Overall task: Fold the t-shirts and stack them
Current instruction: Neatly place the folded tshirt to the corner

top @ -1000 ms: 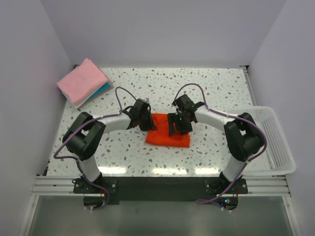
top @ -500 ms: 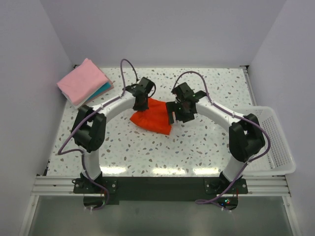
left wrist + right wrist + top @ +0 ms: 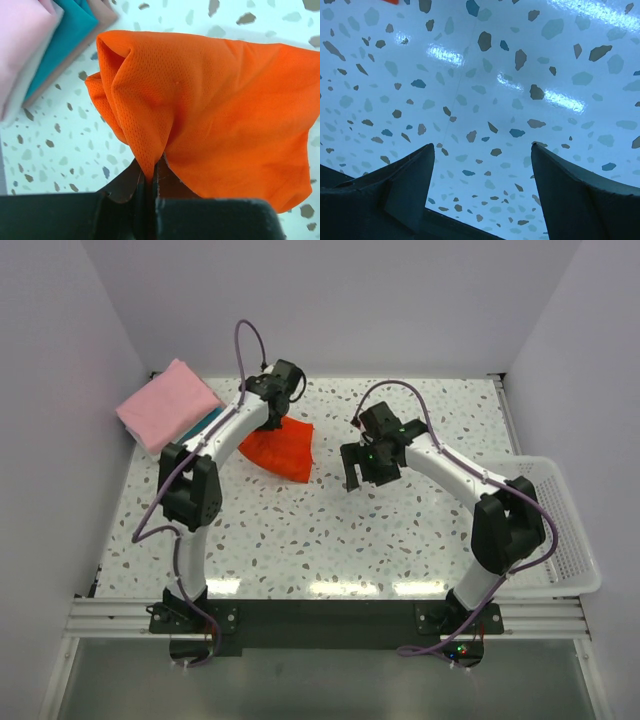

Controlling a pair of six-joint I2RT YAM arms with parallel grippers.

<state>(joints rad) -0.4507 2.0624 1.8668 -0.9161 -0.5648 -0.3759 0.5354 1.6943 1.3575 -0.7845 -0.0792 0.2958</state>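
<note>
hauling orange shirt (image 3: 282, 448) up-left off worktop (image 3: 400, 540) centre since a second ago, now nearing pink and teal stack (image 3: 168, 405). pinching its bunched edge in left tool (image 3: 150, 172); keeping right tool (image 3: 482, 160) spread, empty. handling light, limp, slumping; gripping through all layers seeming safest.

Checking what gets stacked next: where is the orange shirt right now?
In the top view, the orange shirt sits back-left of centre, pinched in the left gripper, just right of the folded pink and teal shirts.
</note>
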